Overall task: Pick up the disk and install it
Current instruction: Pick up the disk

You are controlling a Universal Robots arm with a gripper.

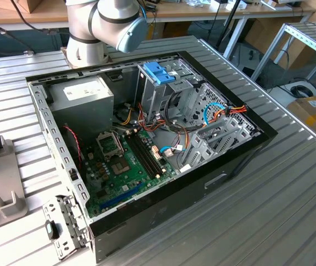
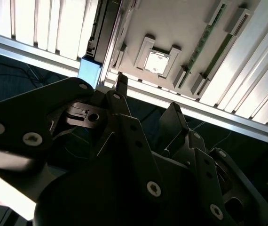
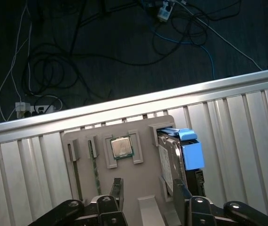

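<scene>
The disk point(image 3: 174, 160) stands on edge in a slot of a grey fixture plate point(image 3: 143, 127), its white label facing sideways and its light-blue carrier point(image 3: 192, 151) on the outer side. In the second wrist view the carrier's blue corner point(image 2: 89, 70) shows beside the same plate point(image 2: 171, 28). My gripper point(image 3: 148, 188) hangs above the plate, open, with nothing between its black fingertips point(image 3: 117, 186). One finger is near the disk's edge without touching it. In the second wrist view the gripper point(image 2: 148, 94) is likewise spread open.
An open computer case point(image 1: 241, 149) lies on the ribbed metal table point(image 1: 291, 210), with a drive cage and blue latch point(image 1: 159, 72) at its far side. The fixture plate point(image 1: 3, 183) sits at the exterior view's left. It also holds a processor chip point(image 3: 122, 147) and memory sticks point(image 3: 95, 169). Cables lie on the floor point(image 3: 77, 56).
</scene>
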